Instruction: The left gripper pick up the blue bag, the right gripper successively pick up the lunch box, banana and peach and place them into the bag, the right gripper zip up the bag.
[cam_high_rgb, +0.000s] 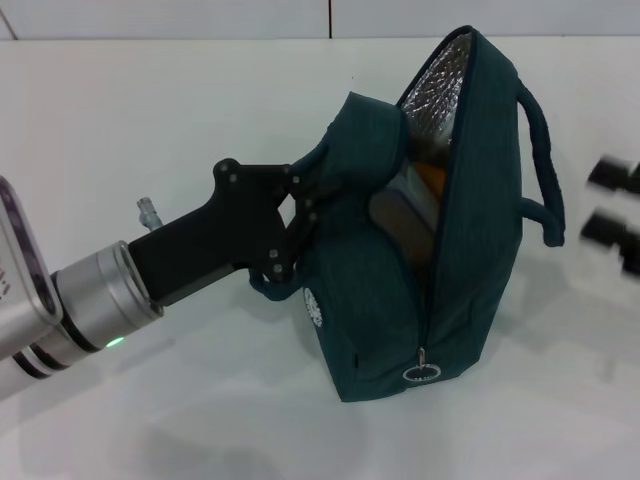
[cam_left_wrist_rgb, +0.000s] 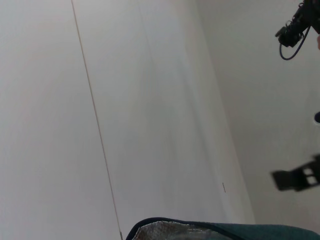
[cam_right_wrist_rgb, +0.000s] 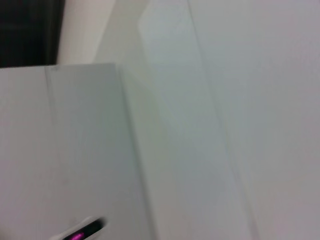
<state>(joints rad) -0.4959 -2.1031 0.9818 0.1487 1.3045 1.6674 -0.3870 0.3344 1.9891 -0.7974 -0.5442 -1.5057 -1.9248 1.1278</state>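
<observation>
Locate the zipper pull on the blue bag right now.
Head view: the metal ring pull hangs at the near, lower end of the blue bag, right of the white logo. The left claw holds the bag's left side.

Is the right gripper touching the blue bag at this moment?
Apart. In the head view the right gripper sits at the right edge, with bare white table between it and the blue bag.
</observation>
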